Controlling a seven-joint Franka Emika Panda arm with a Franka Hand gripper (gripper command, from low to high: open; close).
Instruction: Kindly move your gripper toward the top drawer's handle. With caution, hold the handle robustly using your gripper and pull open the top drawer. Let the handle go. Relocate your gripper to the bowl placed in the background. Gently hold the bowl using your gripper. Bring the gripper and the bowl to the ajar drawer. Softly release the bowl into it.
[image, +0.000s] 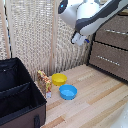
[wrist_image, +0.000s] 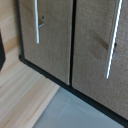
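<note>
- The white arm (image: 95, 15) is hanging high in the exterior view, at about one o'clock, with its pincer (image: 79, 40) pointing mostly sideways toward the dresser; I cannot tell whether the pincer is wide or narrow, since its tips are blurred.
- The drawers are sitting closed, so the pull looks not yet begun.
- The top drawer (image: 117, 24) is lying partly behind the arm; its handle (image: 117, 32) is showing as a thin pale bar.
- The wrist view is facing two brown drawer fronts, each with a pale bar, probably to line up on a handle.
- The yellow bowl (image: 59, 78) is waiting on the wooden floor (image: 95, 100) near the centre of the exterior view, just beside the blue bowl (image: 68, 92).
</note>
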